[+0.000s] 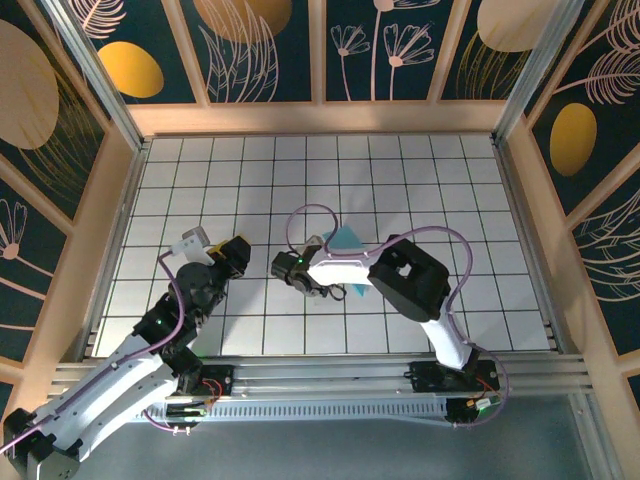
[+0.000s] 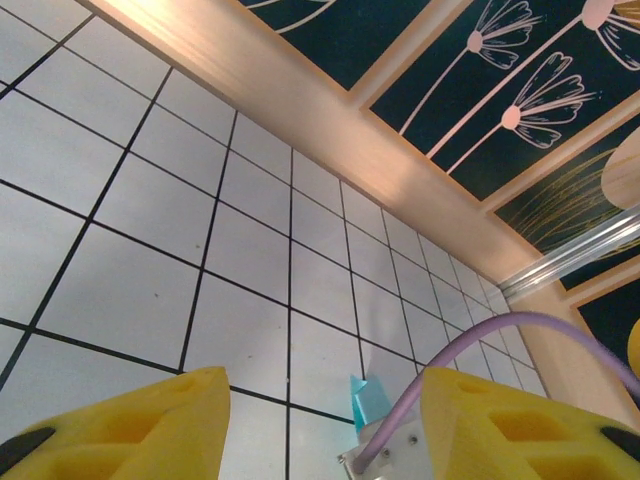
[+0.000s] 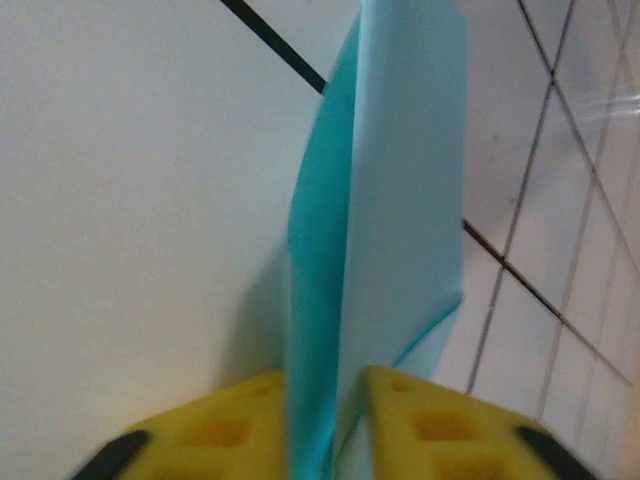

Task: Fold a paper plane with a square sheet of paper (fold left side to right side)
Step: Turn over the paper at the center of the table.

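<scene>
right gripper astride upright paper — left gripper agape

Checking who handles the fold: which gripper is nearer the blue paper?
Right. The right gripper has the blue paper between its fingers; the left gripper sits off to its left.

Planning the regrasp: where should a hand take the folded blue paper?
Take the folded blue paper at its near end, where its layers already run between the right hand's yellow fingers, pads on both flat faces. It stands edge-up, so come along its length.

floor: white black-gridded tabletop | walls: dark floral panels | frame: pale wood
</scene>
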